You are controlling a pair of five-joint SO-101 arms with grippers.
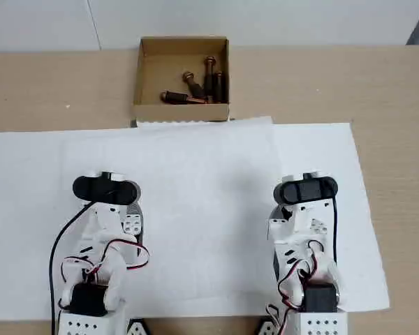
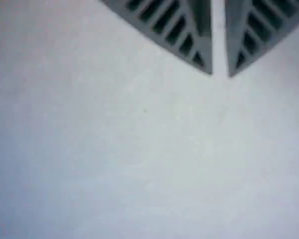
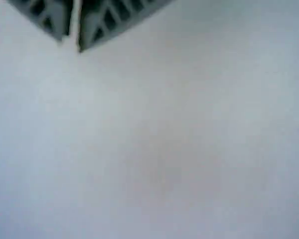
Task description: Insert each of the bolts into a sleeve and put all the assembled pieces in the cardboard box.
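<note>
The cardboard box (image 1: 145, 77) stands at the far middle of the table, just beyond the white paper. Inside it lie several copper-coloured bolt and sleeve pieces (image 1: 199, 86), bunched toward its near right corner. Both arms are folded back at the near edge, far from the box. My left gripper (image 2: 219, 72) hangs close over the bare white paper, its grey ribbed fingers (image 2: 189, 45) nearly together with only a thin slit between them and nothing held. My right gripper (image 3: 72, 44) is likewise shut and empty over the paper.
White paper sheets (image 1: 202, 209) cover the table's near part, with bare wood (image 1: 56, 91) beyond them and on the right. The left arm's base (image 1: 91, 307) and the right arm's base (image 1: 314, 307) sit at the near edge.
</note>
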